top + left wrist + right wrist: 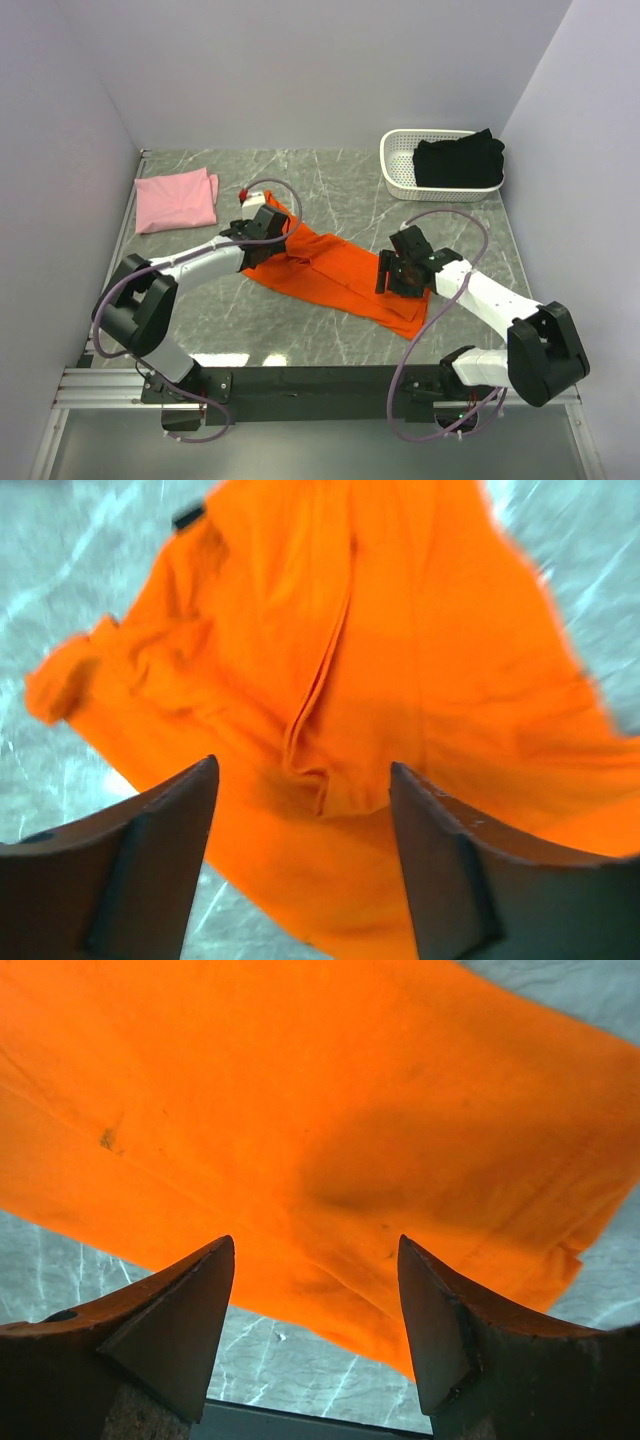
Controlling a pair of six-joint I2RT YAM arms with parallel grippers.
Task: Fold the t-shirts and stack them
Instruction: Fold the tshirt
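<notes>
The bright orange t-shirt lies partly folded across the middle of the table, running from upper left to lower right. My left gripper is open over its upper-left end; in the left wrist view the shirt fills the space between the open fingers. My right gripper is open over its lower-right end, above the near edge of the shirt. The pale pink t-shirt lies folded at the far left. The black t-shirt sits in the basket.
A white slotted basket stands at the back right. White walls close in the table on three sides. A dark rail runs along the near edge by the arm bases.
</notes>
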